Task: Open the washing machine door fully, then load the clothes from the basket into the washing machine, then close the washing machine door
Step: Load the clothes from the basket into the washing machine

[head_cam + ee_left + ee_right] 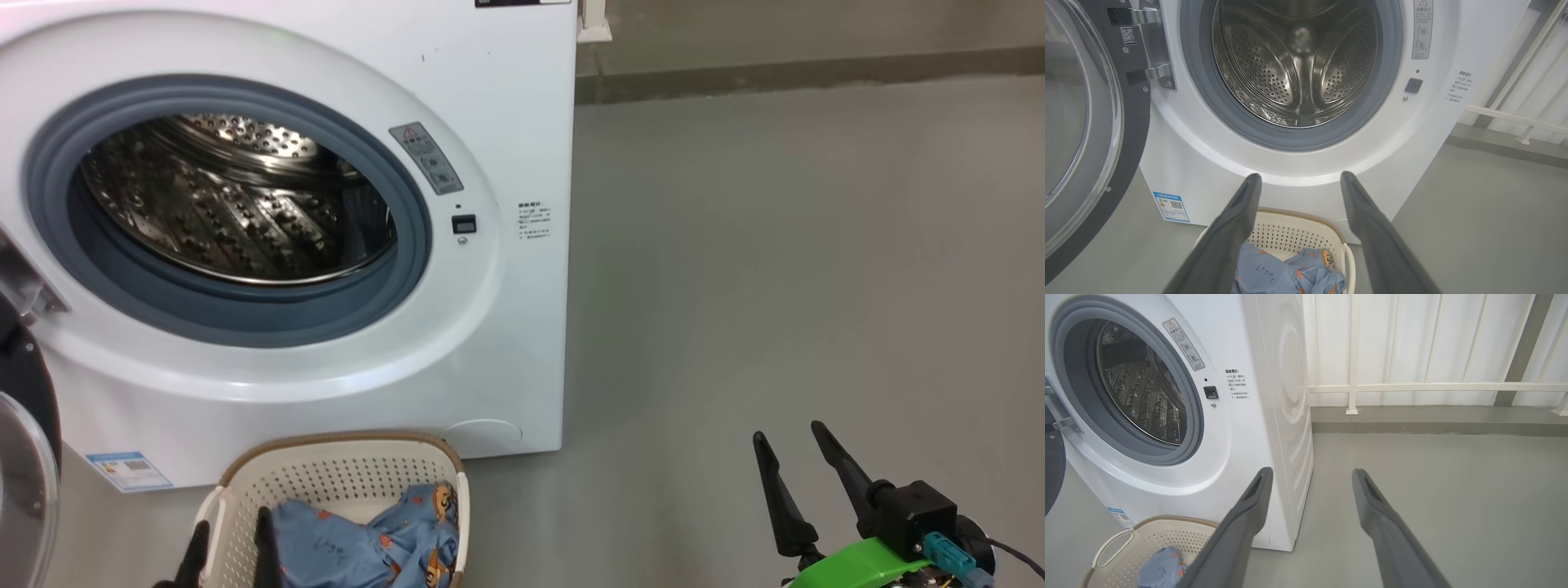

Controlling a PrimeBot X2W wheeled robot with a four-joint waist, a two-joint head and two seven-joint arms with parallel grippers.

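The white washing machine (506, 98) (1200, 171) (1274, 396) stands with its steel drum (237, 196) (1298, 61) bare. Its door (24, 457) (1090, 134) (1052, 469), black-rimmed with a clear window, is swung out to the left. On the floor in front sits the cream basket (343, 474) (1294, 230) (1147, 539) holding light-blue printed clothes (375, 543) (1286, 273) (1161, 569). My left gripper (231, 535) (1300, 179) hovers open just above the basket's left part. My right gripper (788, 437) (1310, 475) is open over bare floor, right of the machine.
Grey floor (775, 269) stretches to the right of the machine. A white railing (1433, 387) and a low kerb (808, 73) run along the back. A blue label (131, 469) marks the machine's lower left corner.
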